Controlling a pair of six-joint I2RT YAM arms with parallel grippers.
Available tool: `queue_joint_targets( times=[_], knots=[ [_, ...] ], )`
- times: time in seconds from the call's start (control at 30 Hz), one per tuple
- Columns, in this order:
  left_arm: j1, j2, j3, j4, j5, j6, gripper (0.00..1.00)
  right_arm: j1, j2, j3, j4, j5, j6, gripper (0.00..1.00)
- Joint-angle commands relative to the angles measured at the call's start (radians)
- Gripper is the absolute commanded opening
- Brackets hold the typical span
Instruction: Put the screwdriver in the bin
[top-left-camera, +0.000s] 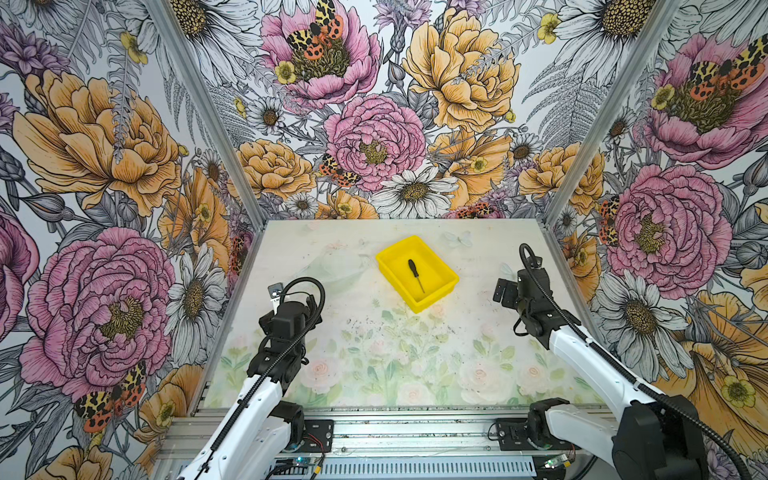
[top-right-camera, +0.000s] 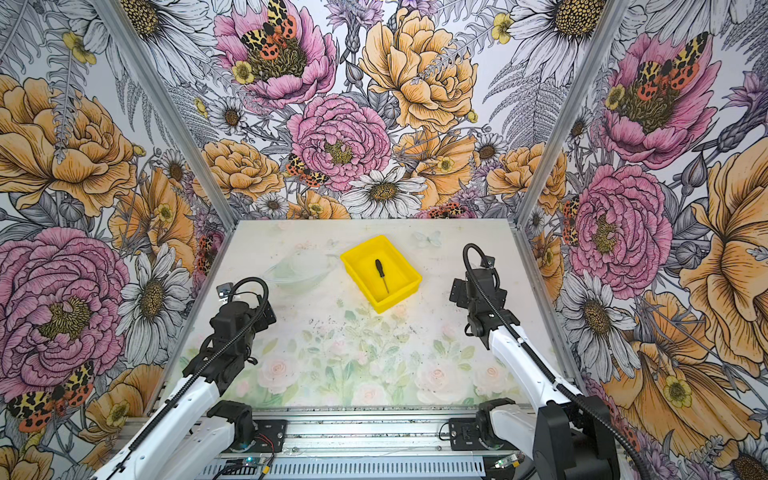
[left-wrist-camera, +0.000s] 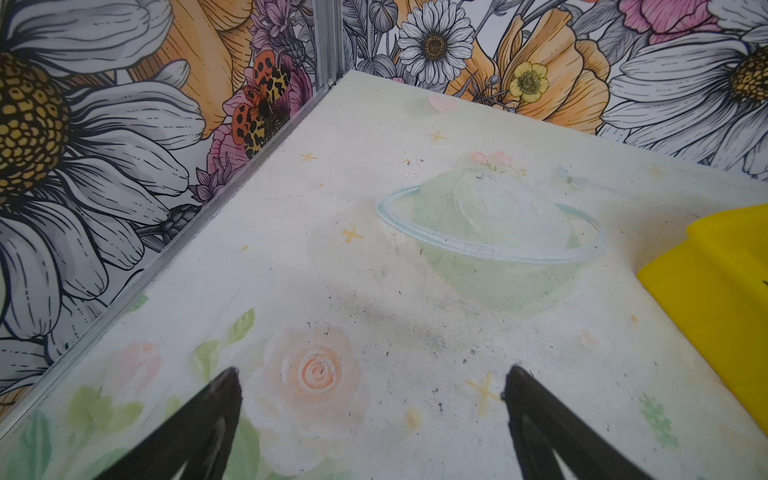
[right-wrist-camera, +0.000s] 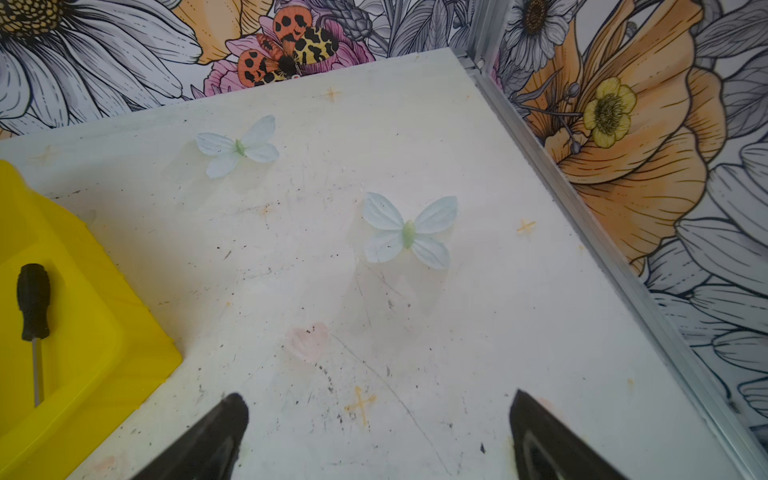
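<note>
Both sets of jaws are spread wide, nothing held: left gripper (left-wrist-camera: 372, 374) is parked at 8 o'clock of the bin (top-left-camera: 436, 296), right gripper (right-wrist-camera: 379, 397) at 3 o'clock, arms bent low. The screwdriver (top-left-camera: 415, 275) is seen lying inside, handle toward 11. It's probably light, stiff and roll-prone, so best grabbed by the handle.

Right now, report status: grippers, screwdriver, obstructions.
Left gripper open, empty. Right gripper open, empty. Screwdriver lying flat inside bin. Nothing in the way.
</note>
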Motion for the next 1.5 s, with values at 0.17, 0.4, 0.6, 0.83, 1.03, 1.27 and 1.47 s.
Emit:
queue_joint_targets(
  times=[0.17,0.4,0.6,0.83,1.03,1.27,1.47],
  knots=[
    [0.108,0.111,-0.093,0.329,0.132,0.196,0.99,-0.082,0.098,-0.101,0.264,0.005,-0.148,1.00],
    [0.143,0.213,-0.139,0.563,0.234,0.222,0.99,-0.119,0.141,-0.171,0.453,-0.065,-0.167,1.00],
    [0.176,0.325,-0.131,0.716,0.286,0.226,0.99,-0.139,0.209,-0.160,0.575,-0.029,-0.148,1.00],
    [0.175,0.504,-0.090,0.901,0.316,0.179,0.99,-0.164,0.224,-0.172,0.649,-0.059,-0.146,1.00],
    [0.176,0.672,0.007,0.958,0.363,0.240,0.99,-0.176,0.349,-0.063,0.636,-0.071,-0.166,0.99],
    [0.180,0.814,-0.013,1.127,0.399,0.251,0.99,-0.168,0.391,-0.060,0.692,-0.179,-0.228,1.00],
    [0.175,0.811,-0.013,1.122,0.392,0.254,0.99,-0.169,0.387,-0.073,0.715,-0.211,-0.240,0.99]
  ],
)
